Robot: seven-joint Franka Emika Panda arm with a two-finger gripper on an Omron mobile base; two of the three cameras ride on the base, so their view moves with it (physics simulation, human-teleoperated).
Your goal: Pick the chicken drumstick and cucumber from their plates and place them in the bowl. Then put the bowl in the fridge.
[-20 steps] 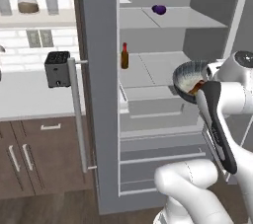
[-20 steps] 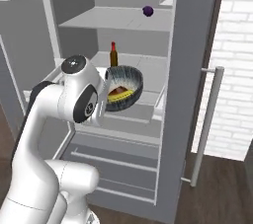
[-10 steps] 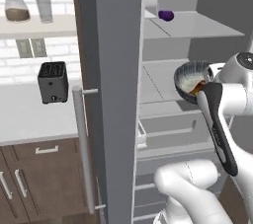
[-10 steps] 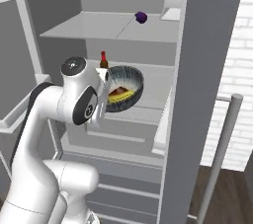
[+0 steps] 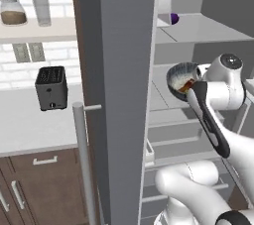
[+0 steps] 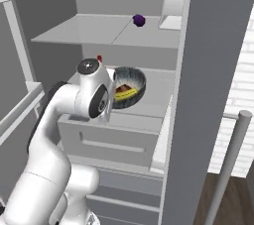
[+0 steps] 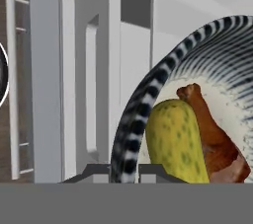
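Counter, far left: a boxy black toaster [image 5: 51, 87] stands near the back edge of the pale worktop, with a glass jar [image 5: 13, 11] of brown contents on the wall shelf above; neither belongs to the task.

Fridge door: the flat matte grey slab of the fridge [image 5: 116, 70] stands swung wide, its long silver bar handle [image 5: 83, 162] toward the base cameras, presumably so the arm can reach the shelves.

Bowl: the bowl [image 6: 128, 86], wide, dark grey and speckled outside with a whitish inside, hangs tipped toward the arm just above the front part of the middle shelf [image 6: 155, 90], not yet set down.

Hand: the gripper [image 7: 124, 171] is clamped together on the near rim of the bowl, one dark tip each side of the thin wall, a hold that suits carrying a loaded dish by its edge.

Contents: the cucumber [image 7: 176, 141], a stubby yellow-green oblong with a pebbled skin, lies against the chicken drumstick [image 7: 213, 144], a glossy reddish-brown lump narrowing to a knob; both rest low in the tilted bowl, so the filling step looks done.

Upper shelf: a small round purple fruit [image 6: 139, 20] sits near the shelf's middle, beside a pale door bin [image 6: 174, 2].

Outlook: lowering onto the shelf and levelling seem next; the tilt risks the food sliding toward the rim.
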